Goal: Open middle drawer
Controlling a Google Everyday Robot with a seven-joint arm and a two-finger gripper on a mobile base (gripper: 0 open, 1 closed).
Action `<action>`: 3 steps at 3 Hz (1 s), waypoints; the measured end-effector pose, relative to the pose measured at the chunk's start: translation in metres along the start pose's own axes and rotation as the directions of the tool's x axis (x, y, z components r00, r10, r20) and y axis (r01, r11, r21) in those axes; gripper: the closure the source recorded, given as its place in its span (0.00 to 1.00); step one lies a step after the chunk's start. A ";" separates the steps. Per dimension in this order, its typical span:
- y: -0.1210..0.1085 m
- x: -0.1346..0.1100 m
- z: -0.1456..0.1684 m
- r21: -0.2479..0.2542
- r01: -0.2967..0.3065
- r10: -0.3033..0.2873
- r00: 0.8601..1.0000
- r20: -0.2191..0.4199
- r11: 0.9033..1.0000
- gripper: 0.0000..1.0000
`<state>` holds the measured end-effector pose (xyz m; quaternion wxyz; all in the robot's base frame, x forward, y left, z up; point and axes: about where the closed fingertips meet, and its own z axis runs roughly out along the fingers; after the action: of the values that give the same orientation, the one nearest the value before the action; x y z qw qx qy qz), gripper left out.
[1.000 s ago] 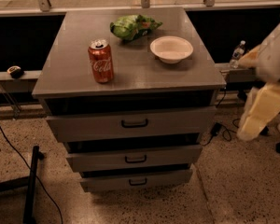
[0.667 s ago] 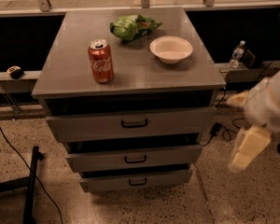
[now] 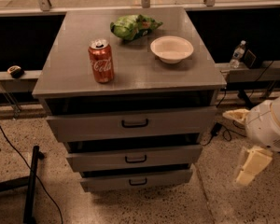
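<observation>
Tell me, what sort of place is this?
Probably a robot test area in an office building, not a home: a grey metal drawer cabinet stands alone on a speckled floor, cables trail behind it, and the robot's gripper hangs low beside it.

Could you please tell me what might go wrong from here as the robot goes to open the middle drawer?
1. The gripper hangs low, right of the cabinet, away from the middle drawer. The drawer's handle sits between two similar ones, so the gripper might catch the wrong drawer.
2. A jolt to the cabinet could topple the upright cola can on top.
</observation>
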<state>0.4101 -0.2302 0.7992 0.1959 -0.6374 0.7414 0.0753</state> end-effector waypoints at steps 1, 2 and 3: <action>0.017 0.037 0.063 -0.053 0.006 -0.007 1.000 -0.008 0.999 0.00; 0.030 0.071 0.118 -0.087 0.071 -0.072 0.997 -0.002 0.994 0.00; 0.030 0.073 0.124 -0.089 0.080 -0.080 0.997 0.003 0.993 0.00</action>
<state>0.3970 -0.2469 0.6541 0.1701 -0.6748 0.7111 0.1001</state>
